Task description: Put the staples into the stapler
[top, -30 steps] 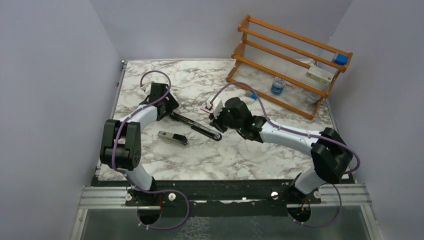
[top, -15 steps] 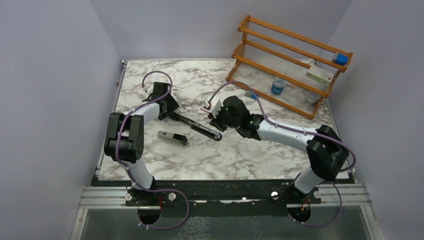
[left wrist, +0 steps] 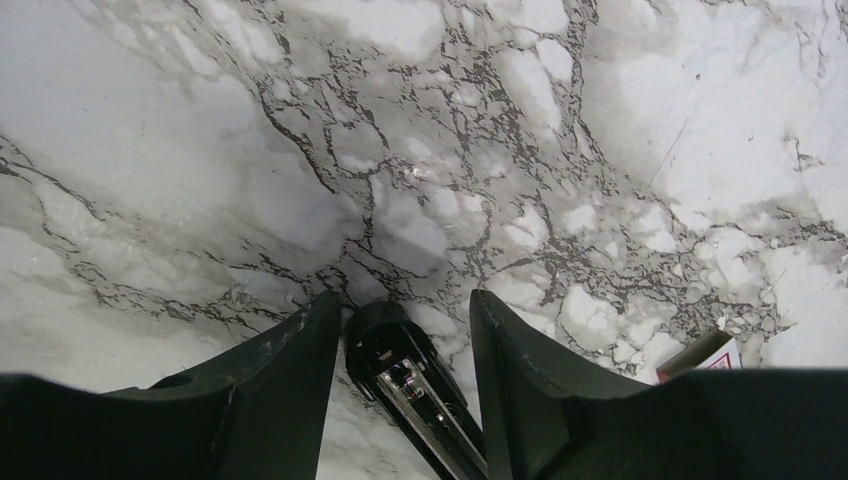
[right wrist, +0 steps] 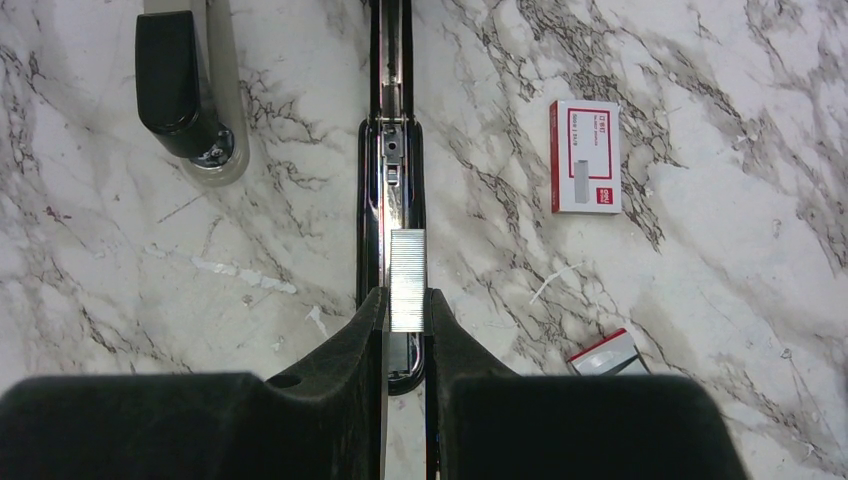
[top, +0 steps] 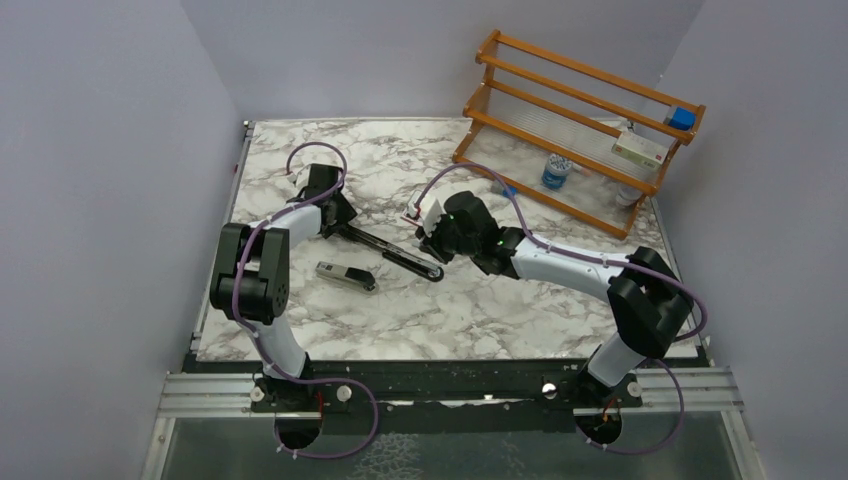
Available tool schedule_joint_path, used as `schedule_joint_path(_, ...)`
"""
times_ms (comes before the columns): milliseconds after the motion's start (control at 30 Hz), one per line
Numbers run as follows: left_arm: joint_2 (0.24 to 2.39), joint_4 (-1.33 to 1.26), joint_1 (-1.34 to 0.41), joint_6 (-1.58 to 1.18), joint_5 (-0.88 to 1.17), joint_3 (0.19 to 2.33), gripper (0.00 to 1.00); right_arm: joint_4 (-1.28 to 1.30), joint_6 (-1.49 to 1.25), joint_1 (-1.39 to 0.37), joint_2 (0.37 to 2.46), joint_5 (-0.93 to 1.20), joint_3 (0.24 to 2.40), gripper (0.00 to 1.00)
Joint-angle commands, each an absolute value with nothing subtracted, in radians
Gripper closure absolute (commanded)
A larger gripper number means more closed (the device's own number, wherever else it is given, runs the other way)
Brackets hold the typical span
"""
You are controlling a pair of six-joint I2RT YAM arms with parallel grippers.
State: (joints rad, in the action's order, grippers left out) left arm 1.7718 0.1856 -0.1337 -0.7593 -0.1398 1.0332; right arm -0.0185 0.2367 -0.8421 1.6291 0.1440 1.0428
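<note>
The stapler (top: 390, 252) lies folded open on the veined white-and-grey marble worktop (top: 470, 310). It is a long, slim black bar with a bright metal channel down its middle, set slantwise between the two arms. Beside it, on the near side, rests a short black and silver-grey object (top: 345, 275), and a slatted orange wooden rack (top: 580, 70) stands at the far right.

The right wrist view alone shows the staple strip (right wrist: 407, 265), a finely ribbed silver-grey rectangle. The right claw (right wrist: 405, 292) is narrowed onto the strip's near end and holds it directly over the stapler's channel. Whether the strip touches the metal cannot be told. That view also shows the staple box (right wrist: 585, 157), flat, red-edged and white-labelled, to the right of the stapler and apart from it. A second red-rimmed piece (right wrist: 603, 352) lies nearer the claw.

The left wrist view shows the stapler's rounded black end between the matte black fingers of the left claw (left wrist: 403, 300). The jaws stand moderately apart, and a sliver of marble shows on each side of the stapler.
</note>
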Motion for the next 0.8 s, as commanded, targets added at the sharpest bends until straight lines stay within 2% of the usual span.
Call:
schedule_joint_path(0, 1.801, 0.211, -0.156, -0.761, -0.115, 1.036, 0.48, -0.012, 0.245, -0.833, 1.634, 0.152, 1.06, 0.99)
schedule_joint_path(400, 1.805, 0.23, -0.165, -0.752, -0.138, 1.047, 0.6, -0.025, 0.237, -0.827, 1.641, 0.153, 1.047, 0.99)
schedule_joint_path(767, 1.799, 0.251, -0.166, -0.743, -0.159, 1.046, 0.65, 0.008, 0.211, -0.822, 1.699, 0.184, 1.094, 0.99)
